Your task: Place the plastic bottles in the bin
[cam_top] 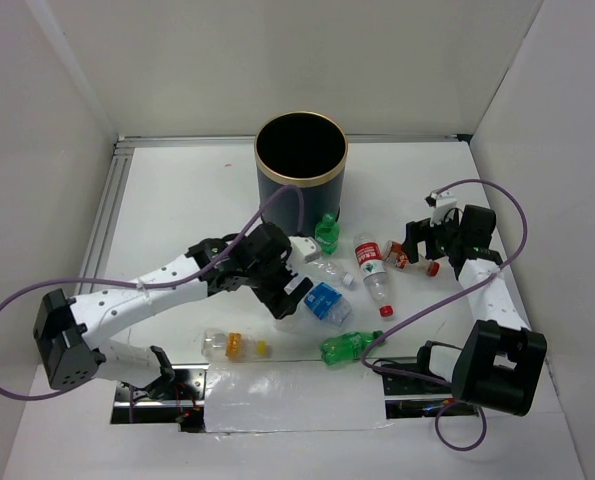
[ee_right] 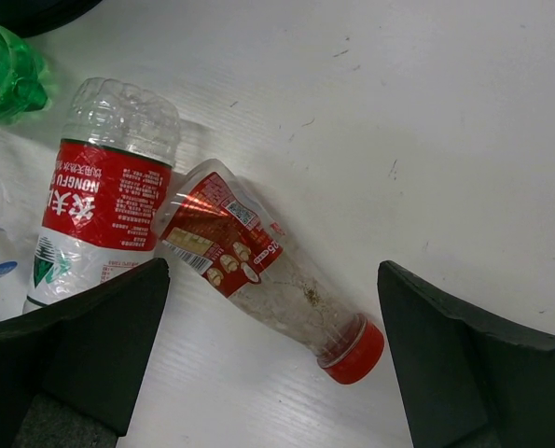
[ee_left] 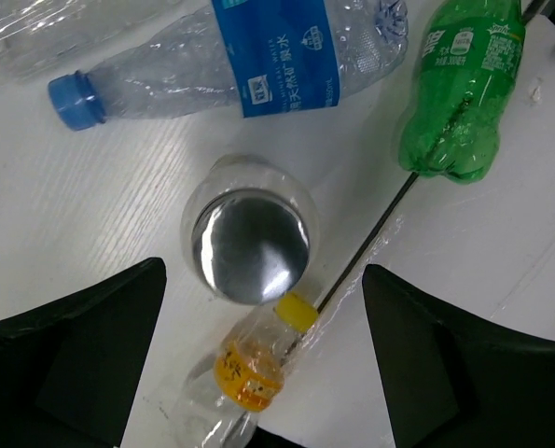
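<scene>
White table (cam_top: 177, 200) | red-capped bottle (ee_right: 249, 266) under spread right end effector (ee_right: 272, 369)

L: my left gripper (ee_left: 263, 273) gapes over a clear bottle (ee_left: 249, 245) seen end-on; yellow-capped bottle (ee_left: 258, 359) just beside it, blue-label bottle (ee_left: 249, 56) and green bottle (ee_left: 459, 84) crowd beyond | R: my right gripper (ee_right: 272, 269) straddles a red-capped bottle (ee_right: 258, 266); red-label bottle (ee_right: 100, 205) against its base, bare table (ee_right: 445, 112) on the other side

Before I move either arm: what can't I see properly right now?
Bin contents: top view, interior too dark to see.
Clear bottle below the left gripper: left wrist view shows it only end-on; top view, the gripper covers it.
Nongfu bottle cap end: right wrist view, behind a finger.
</scene>
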